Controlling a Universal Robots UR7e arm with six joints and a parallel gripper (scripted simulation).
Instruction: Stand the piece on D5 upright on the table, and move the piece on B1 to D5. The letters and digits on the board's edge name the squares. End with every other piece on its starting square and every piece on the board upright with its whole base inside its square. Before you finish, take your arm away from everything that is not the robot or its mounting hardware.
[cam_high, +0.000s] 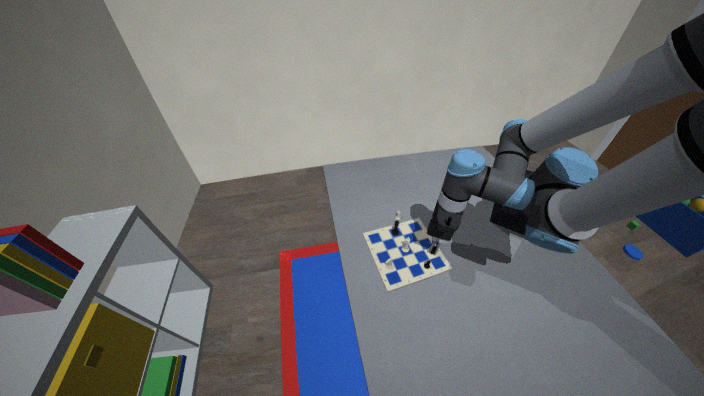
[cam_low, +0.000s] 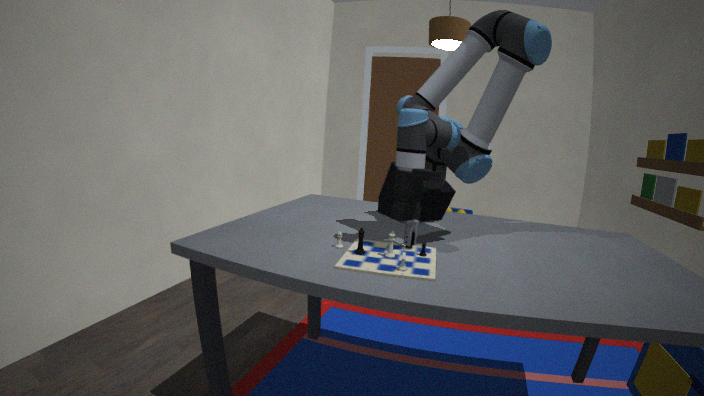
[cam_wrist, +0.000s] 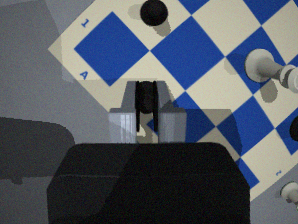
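The blue and cream chessboard (cam_high: 406, 254) lies on the grey table. My gripper (cam_high: 435, 245) stands low over the board's far edge and is shut on a black piece (cam_wrist: 147, 99), which shows between the fingers in the wrist view, by the corner marked A and 1. The gripper also shows in the exterior view (cam_low: 410, 235). A white piece (cam_low: 339, 239) stands upright on the table just off the board's far corner.
Another black piece (cam_wrist: 153, 11) stands one square from my fingers. A white piece (cam_high: 406, 245) stands mid-board, a tall black piece (cam_low: 360, 241) at the far corner and a small white piece (cam_low: 402, 262) near the front edge. A shelf unit (cam_high: 115, 305) stands off to the left.
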